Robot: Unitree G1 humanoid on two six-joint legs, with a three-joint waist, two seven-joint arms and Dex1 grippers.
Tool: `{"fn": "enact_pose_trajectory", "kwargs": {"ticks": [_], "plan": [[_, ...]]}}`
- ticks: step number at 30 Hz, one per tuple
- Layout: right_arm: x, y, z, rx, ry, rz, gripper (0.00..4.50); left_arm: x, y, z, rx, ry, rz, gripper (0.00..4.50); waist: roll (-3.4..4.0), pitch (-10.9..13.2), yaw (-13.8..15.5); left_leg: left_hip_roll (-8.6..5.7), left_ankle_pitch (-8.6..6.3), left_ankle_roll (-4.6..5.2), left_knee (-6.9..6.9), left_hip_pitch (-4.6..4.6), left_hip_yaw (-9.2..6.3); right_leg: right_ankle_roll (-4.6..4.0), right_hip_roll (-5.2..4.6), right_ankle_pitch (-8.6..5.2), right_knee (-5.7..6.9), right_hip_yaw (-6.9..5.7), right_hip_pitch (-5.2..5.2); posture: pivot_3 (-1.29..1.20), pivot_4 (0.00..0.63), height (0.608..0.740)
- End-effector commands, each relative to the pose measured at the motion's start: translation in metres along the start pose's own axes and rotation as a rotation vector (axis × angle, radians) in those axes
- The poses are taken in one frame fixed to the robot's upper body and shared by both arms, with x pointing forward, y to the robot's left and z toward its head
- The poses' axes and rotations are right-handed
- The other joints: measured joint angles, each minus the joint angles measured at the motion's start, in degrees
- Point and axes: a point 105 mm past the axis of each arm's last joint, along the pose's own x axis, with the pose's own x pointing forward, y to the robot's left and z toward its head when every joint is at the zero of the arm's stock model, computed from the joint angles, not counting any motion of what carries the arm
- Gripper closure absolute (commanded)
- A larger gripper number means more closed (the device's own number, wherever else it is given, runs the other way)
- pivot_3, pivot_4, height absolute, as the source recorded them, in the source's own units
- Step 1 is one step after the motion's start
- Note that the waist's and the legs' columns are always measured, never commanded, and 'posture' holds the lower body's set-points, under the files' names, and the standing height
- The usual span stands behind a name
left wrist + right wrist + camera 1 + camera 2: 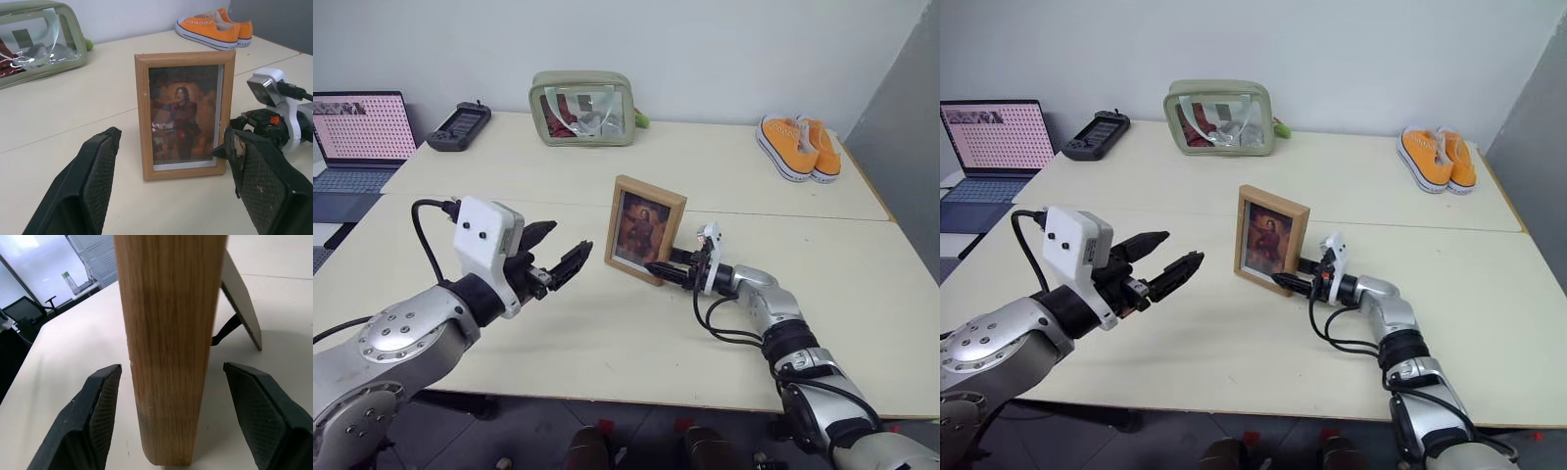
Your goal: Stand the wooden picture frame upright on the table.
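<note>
The wooden picture frame stands upright near the middle of the table, its portrait facing me. Its easel stand is folded out behind it and rests on the tabletop. My right gripper is at the frame's lower right edge. It is open, with one finger on each side of the wooden edge and a gap between each finger and the wood. My left gripper hovers open a short way to the frame's left, pointing at it and holding nothing.
Along the back of the table are a laptop, a black handheld controller, a green clear-sided pouch and a pair of orange shoes. A seam runs across the tabletop behind the frame.
</note>
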Motion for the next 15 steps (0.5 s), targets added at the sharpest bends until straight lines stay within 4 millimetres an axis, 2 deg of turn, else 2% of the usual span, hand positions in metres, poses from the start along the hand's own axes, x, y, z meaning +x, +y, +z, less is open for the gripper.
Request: {"fn": "enact_pose_trajectory", "kwargs": {"ticks": [1,5,7,10,12,15], "plan": [[-0.008,0.004,0.009,-0.076,0.003,0.014,1.01,0.001,0.001,0.007,0.005,-0.042,0.000,0.88,0.00,0.0,0.0,0.00,0.00,0.00,-0.01,0.00,0.00,0.00,0.00,0.00,0.00,0.00,0.00,0.00,0.150,0.740],[-0.025,0.008,0.013,-0.146,0.026,0.010,1.01,0.004,0.000,0.008,-0.012,-0.053,-0.012,0.88,0.01,0.0,0.2,0.00,0.00,0.00,-0.04,0.00,0.00,0.00,-0.01,0.00,-0.07,-0.01,0.01,0.00,0.150,0.740],[-0.041,0.014,0.018,-0.195,0.045,0.015,1.01,0.005,-0.002,0.007,-0.026,-0.048,-0.030,0.88,0.04,0.0,0.2,0.00,0.00,0.00,-0.04,0.00,0.00,0.00,-0.01,0.00,-0.09,0.00,0.02,0.00,0.150,0.740],[-0.069,0.031,0.026,-0.289,0.092,0.040,1.01,0.006,-0.006,0.006,-0.058,-0.046,-0.080,0.88,0.13,0.1,0.3,0.00,0.00,0.00,-0.06,-0.01,0.00,0.00,-0.01,0.00,-0.12,0.00,0.01,0.00,0.150,0.740],[-0.079,0.045,0.034,-0.303,0.097,0.062,1.01,0.007,-0.005,0.002,-0.075,-0.028,-0.091,0.88,0.18,0.1,0.4,-0.01,0.00,0.00,-0.10,-0.02,-0.01,0.01,-0.03,-0.01,-0.21,-0.01,0.07,0.00,0.150,0.740],[-0.093,0.063,0.055,-0.284,0.045,0.040,1.01,0.008,-0.002,-0.004,-0.065,-0.009,-0.090,0.88,0.20,0.1,-0.1,0.02,0.00,0.00,-0.11,-0.01,-0.01,0.01,0.00,-0.01,-0.22,0.00,0.05,0.00,0.150,0.740]]}}
